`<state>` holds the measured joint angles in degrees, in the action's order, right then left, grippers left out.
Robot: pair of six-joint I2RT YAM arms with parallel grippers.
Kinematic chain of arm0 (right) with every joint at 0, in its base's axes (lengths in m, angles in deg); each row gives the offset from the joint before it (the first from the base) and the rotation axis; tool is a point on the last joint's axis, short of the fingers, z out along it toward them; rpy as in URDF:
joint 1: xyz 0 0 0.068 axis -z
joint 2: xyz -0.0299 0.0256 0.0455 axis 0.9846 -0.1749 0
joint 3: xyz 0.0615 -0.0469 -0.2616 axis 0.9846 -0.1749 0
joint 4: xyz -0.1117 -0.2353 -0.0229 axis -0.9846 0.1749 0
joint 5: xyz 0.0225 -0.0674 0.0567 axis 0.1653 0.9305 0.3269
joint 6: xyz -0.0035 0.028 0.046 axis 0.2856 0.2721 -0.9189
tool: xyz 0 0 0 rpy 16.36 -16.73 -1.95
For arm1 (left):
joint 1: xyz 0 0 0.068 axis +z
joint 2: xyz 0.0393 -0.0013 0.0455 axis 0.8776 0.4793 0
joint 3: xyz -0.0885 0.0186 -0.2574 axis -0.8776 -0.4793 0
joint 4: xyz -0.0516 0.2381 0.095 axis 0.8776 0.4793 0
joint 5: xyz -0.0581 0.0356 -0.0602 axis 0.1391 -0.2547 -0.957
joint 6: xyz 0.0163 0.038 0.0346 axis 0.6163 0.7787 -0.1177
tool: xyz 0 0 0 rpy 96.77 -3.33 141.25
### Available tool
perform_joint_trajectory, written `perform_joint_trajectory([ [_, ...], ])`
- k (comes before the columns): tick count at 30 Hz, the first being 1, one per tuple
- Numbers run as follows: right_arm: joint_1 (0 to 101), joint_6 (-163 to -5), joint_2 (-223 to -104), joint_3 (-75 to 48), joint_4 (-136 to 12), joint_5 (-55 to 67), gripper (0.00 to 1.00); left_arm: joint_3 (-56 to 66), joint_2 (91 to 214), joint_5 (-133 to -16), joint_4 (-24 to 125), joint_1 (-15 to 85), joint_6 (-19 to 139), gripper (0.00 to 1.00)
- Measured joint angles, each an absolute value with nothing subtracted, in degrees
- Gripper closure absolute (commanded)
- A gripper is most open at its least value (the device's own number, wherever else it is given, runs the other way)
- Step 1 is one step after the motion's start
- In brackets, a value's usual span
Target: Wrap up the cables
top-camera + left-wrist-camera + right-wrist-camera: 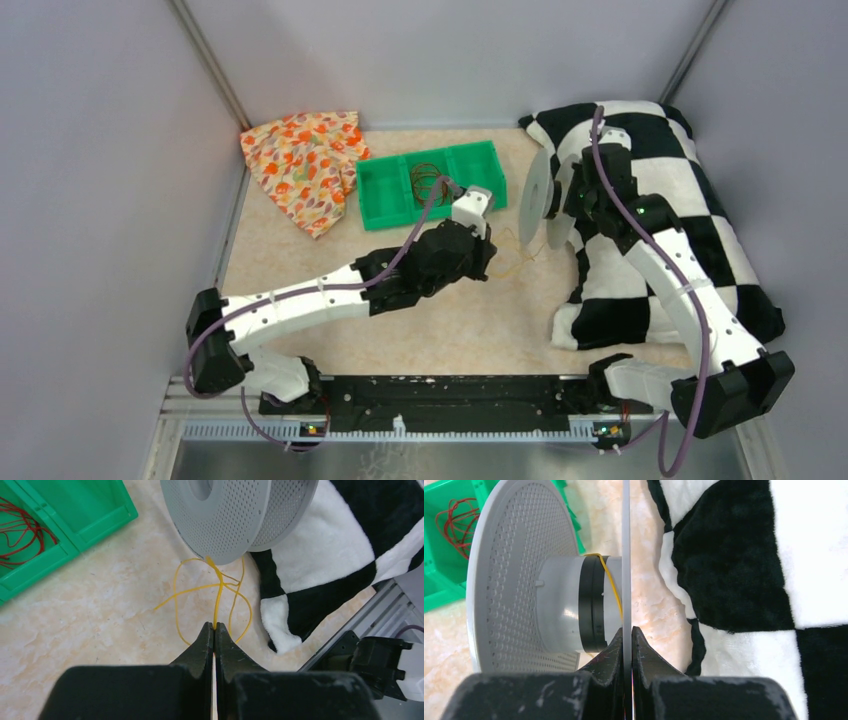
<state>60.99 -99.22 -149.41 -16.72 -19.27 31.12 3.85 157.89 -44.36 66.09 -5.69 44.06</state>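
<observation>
The thin yellow cable (218, 587) lies in loose loops on the table and runs up to the grey round spool (225, 515). My left gripper (214, 627) is shut on one strand of it, just below the spool. In the top view the cable (512, 255) shows between the left gripper (490, 250) and the spool (537, 200). My right gripper (626, 630) is shut on the spool's thin flange (626, 555) and holds the spool on edge. One turn of yellow cable (610, 582) crosses the spool's hub (574, 610).
A green divided tray (430, 182) at the back holds a coil of red wire (425, 178). A floral cloth (305, 165) lies at the back left. A black-and-white checked blanket (690, 190) covers the right side under the right arm.
</observation>
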Motion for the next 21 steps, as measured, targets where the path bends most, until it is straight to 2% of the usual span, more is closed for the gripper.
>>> perform_joint_trajectory([
  [9,61.0,-95.7,-150.2,-16.7,-19.0,31.8,1.00,5.4,151.6,-44.9,66.0,-6.7,46.5,1.00],
  [21,61.0,-95.6,-147.5,-16.7,-13.9,20.7,1.00,17.9,157.7,-45.1,59.6,-10.2,60.0,1.00],
])
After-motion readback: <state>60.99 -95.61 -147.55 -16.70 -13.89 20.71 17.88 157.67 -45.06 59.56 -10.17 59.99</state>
